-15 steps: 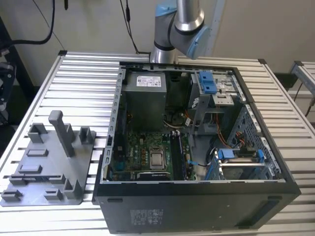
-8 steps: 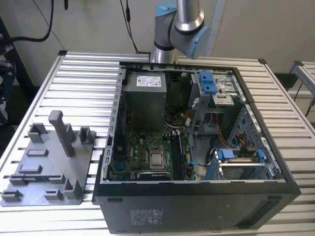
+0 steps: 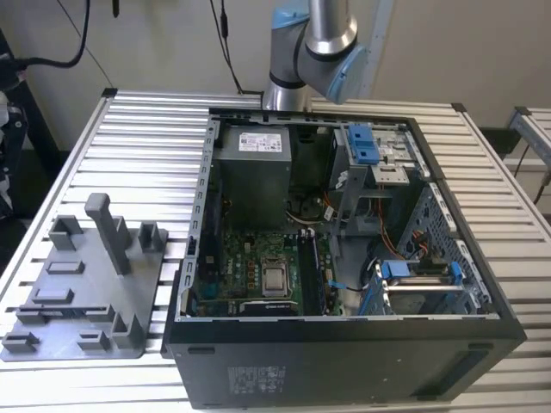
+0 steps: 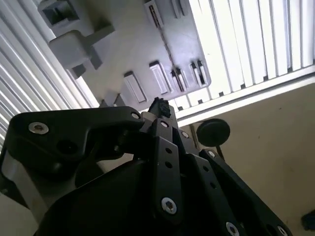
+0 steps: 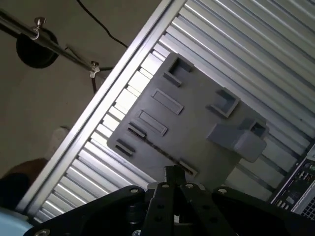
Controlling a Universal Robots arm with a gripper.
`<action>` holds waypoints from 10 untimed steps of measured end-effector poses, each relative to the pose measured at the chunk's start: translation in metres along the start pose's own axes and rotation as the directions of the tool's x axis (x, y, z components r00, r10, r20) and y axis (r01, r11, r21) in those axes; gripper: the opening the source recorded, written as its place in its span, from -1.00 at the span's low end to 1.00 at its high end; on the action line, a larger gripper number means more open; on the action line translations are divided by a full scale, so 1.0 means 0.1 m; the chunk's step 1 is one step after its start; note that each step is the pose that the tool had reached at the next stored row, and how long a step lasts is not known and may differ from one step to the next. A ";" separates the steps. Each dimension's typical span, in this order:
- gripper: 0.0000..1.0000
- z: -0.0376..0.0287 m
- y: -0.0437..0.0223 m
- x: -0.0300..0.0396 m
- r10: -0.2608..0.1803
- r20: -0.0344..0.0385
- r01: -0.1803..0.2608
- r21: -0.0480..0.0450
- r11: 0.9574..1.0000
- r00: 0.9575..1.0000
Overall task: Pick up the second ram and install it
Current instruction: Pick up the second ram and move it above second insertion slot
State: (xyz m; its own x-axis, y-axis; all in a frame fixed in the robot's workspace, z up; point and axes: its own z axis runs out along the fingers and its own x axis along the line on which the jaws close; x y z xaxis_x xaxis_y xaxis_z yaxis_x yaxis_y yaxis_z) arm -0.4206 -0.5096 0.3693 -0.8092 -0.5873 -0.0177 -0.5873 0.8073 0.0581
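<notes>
Ram: long, narrow, dark strip standing on edge in the holders of the grey tray, at the exterior view's left. From where I stand its chips and sticker cannot be made out.

Board: green, lying on the floor of the open case, with the grey power supply at its far end and blue latches on the drive cages toward the exterior view's right.

Case: black, on its side on the slatted table.

Tray: grey, moulded with shallow pockets and one tall post, on the table just beside the case at the exterior view's left.

Arm: silver and blue, rising behind the case at the table's far edge.

Gripper, seen in both wrist views: black linkage fingers drawn together until the tips meet, with nothing visible between them. It hangs over the tray and well apart from it, with the tray's pockets and the table's edge below.
</notes>
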 end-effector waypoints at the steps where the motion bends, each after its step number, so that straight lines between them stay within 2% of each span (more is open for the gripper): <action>1: -0.79 0.000 0.000 0.000 -0.014 -0.001 0.014 0.000 1.000 1.000; 7: -0.79 0.000 0.000 0.000 -0.084 -0.005 0.084 -0.002 0.996 0.996; 10: -0.79 0.000 0.000 0.000 -0.123 -0.007 0.123 -0.003 0.992 0.992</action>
State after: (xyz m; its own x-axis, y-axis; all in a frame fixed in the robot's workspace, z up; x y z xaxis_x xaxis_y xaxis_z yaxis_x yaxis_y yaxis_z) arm -0.4206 -0.5096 0.3693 -0.7307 -0.6824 -0.0181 -0.6822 0.7289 0.0582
